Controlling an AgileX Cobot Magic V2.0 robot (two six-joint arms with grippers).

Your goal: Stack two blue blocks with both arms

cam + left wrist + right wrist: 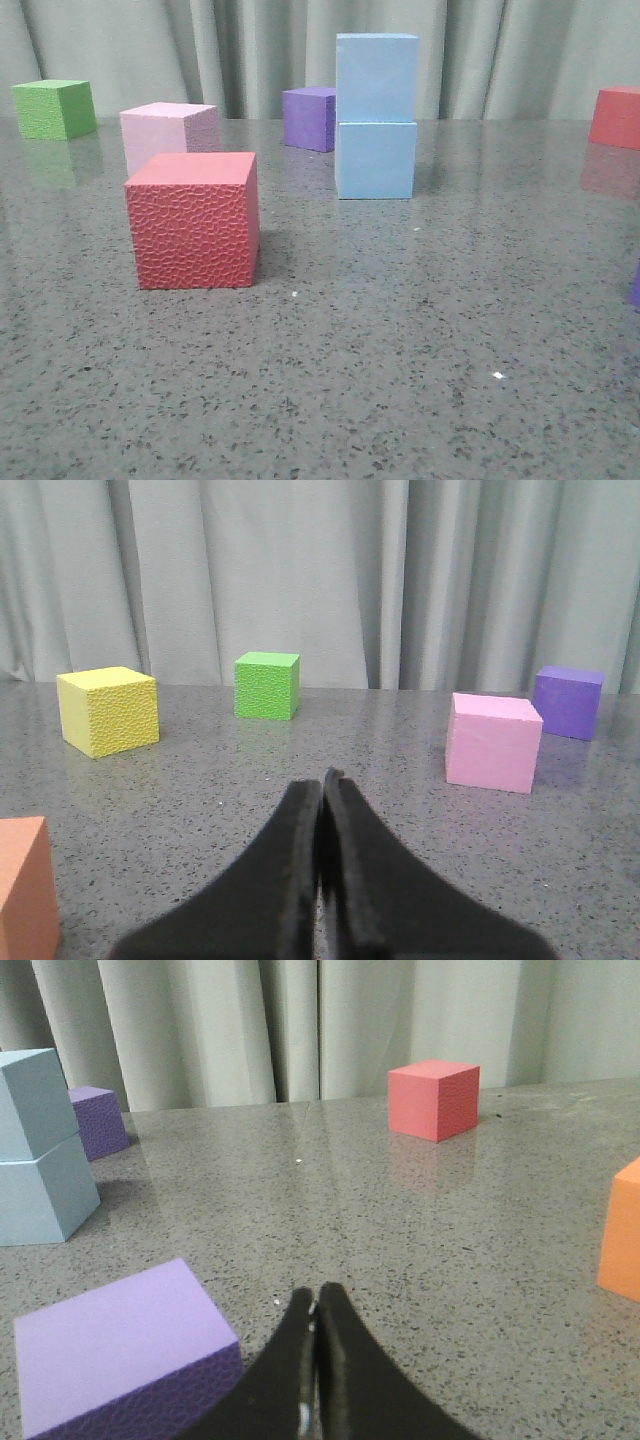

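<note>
Two light blue blocks stand stacked at the table's middle back: the upper blue block [377, 78] rests squarely on the lower blue block [376, 160]. The right wrist view shows the same stack, upper [35, 1100] over lower [45, 1197], far from my right gripper [316, 1295]. That gripper is shut with nothing between its fingers, low over the table beside a purple cube [120, 1350]. My left gripper [323, 780] is also shut and empty, over bare table. Neither gripper appears in the front view.
Front view: a red cube [194, 220] near the middle left, a pink cube [168, 135] behind it, a green cube [55, 108] far left, a dark purple cube [309, 118] by the stack, another red cube [616, 117] far right. Yellow cube [108, 710], orange cubes [25, 895] [621, 1225].
</note>
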